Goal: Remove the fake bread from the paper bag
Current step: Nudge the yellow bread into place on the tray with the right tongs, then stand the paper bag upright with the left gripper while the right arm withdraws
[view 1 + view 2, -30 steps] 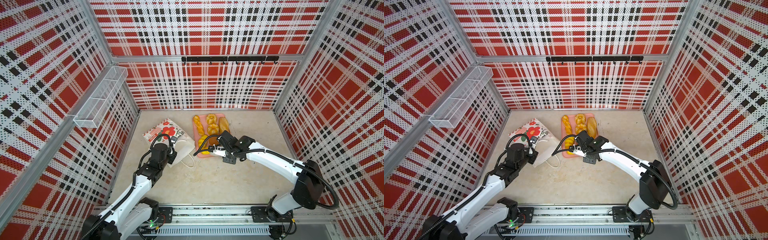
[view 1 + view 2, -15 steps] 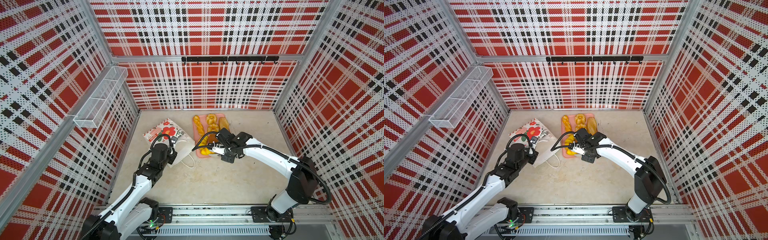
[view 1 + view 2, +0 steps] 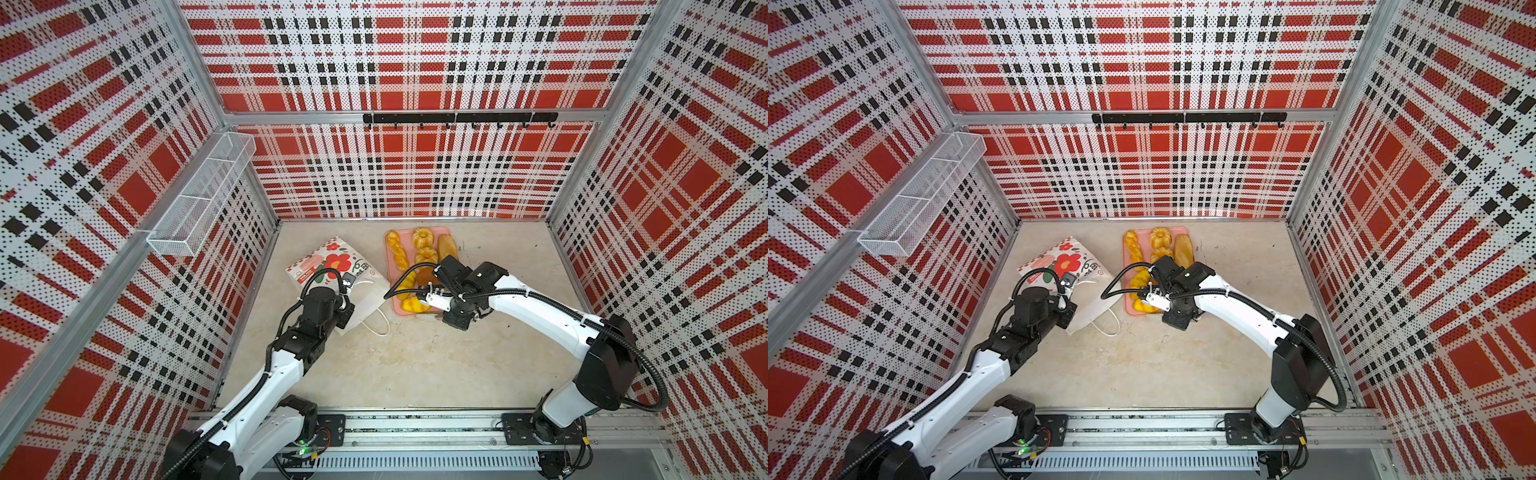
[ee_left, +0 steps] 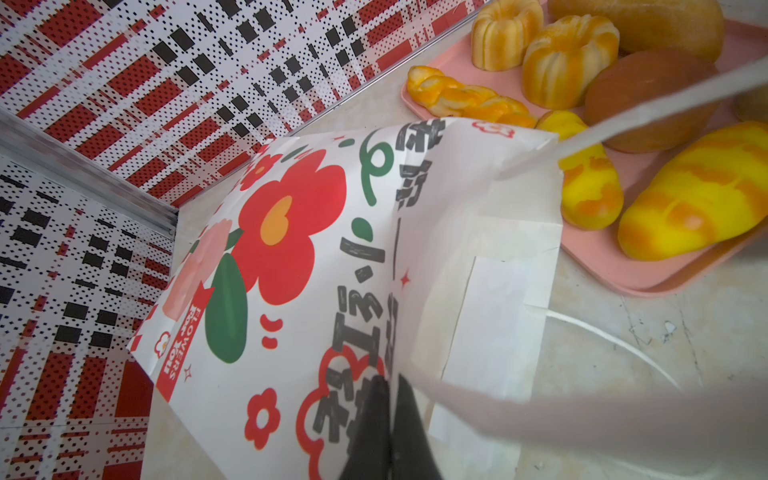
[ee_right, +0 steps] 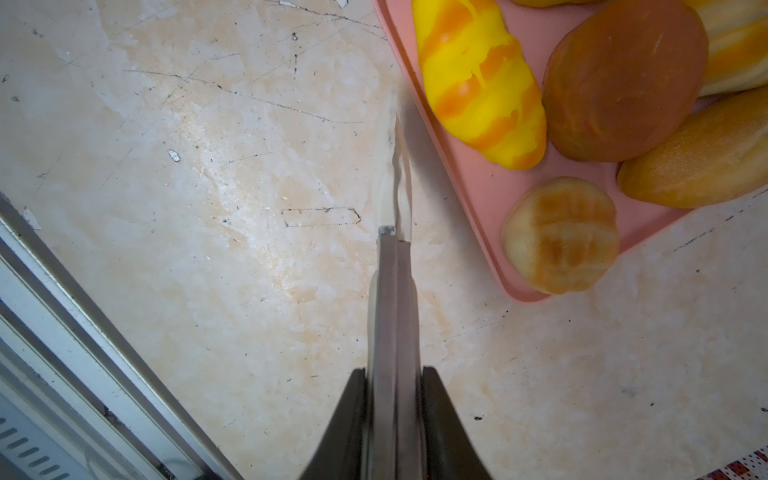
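- Two grippers, and you have both closed: the left gripper (image 4: 390, 388) is pinched on the rim of the bag (image 4: 291, 249), with the paper wall caught between its dark fingers (image 4: 365, 415)
- Your right gripper (image 5: 395, 187) has its jaws closed on a long pale tool. Its tips point at the bare table (image 5: 208, 208) just off a corner of the tray (image 5: 478, 199)
- Nearest those tips, in that tray corner, sits the pale bun (image 5: 561, 235). Beyond it lie a striped roll (image 5: 478, 83), the brown bun (image 5: 623, 79) and one end of the loaf (image 5: 698, 158)
- In both top views the bag lies on its side to the left of the tray. Its flowered broad face is up, its bottom is toward the far left and its mouth is toward your left arm
- One bag corner is just beside the tray's edge; you cannot tell whether they touch
- A cord (image 4: 615, 345) loops on the table by the bag's mouth, and another crosses the left wrist view as a blur
- The part of the bag's inside that shows is plain white paper; deeper in is hidden from you
- The bread (image 3: 423, 239) you can see is all on the tray, outside the bag. The left wrist view adds the braid (image 4: 469, 97), two rings (image 4: 569, 58) and two rolls
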You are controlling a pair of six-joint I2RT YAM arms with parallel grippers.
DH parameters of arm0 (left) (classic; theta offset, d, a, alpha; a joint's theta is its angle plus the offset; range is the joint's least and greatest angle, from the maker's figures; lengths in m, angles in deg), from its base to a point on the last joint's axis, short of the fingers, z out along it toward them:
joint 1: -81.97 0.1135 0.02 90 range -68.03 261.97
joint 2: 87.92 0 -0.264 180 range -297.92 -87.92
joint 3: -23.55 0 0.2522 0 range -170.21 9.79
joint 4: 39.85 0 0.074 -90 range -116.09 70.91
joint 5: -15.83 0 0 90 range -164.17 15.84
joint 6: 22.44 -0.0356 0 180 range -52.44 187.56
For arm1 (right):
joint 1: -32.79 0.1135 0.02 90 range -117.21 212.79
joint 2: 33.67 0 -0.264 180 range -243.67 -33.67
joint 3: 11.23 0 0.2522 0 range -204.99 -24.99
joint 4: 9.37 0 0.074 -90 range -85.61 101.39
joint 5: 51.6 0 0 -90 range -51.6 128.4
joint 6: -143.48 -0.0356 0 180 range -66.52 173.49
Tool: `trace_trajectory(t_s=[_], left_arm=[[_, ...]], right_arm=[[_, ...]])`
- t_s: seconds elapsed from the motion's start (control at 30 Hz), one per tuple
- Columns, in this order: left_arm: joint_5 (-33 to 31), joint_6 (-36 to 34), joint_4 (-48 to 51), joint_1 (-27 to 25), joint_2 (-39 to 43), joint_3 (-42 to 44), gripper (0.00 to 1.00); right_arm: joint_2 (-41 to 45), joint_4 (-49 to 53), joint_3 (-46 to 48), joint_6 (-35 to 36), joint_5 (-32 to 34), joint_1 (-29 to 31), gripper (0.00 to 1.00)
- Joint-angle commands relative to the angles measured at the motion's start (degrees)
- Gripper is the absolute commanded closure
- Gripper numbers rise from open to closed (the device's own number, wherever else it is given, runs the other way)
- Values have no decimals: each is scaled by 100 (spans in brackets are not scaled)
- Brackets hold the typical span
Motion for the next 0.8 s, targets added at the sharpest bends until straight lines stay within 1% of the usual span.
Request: trace_trajectory(t_s=[0.0,0.2,0.37,0.47,0.5,0.57,0.67,0.77], left_arm=[[-34,-4,-10,-40,85,18,100],[-37,-7,-22,-56,110,24,100],[-39,-29,-26,-58,124,36,100],[346,-153,-41,-58,239,57,100],[459,-144,-32,-58,296,46,100],[348,140,31,-27,340,-37,100],[216,486,508,94,250,-485,100],[-240,1281,1155,168,-2,-1277,100]], right_arm=[[128,-155,-229,-172,-50,-80,100],[41,-308,-267,-432,25,-379,100],[-48,-275,-233,-494,247,-403,100],[114,-302,-198,-661,246,-402,100],[260,-363,-136,-764,229,-401,100],[597,-546,-6,-1022,180,-401,100],[1393,-1062,324,-1517,-158,-385,100],[2438,-1866,889,-2108,-267,-381,100]])
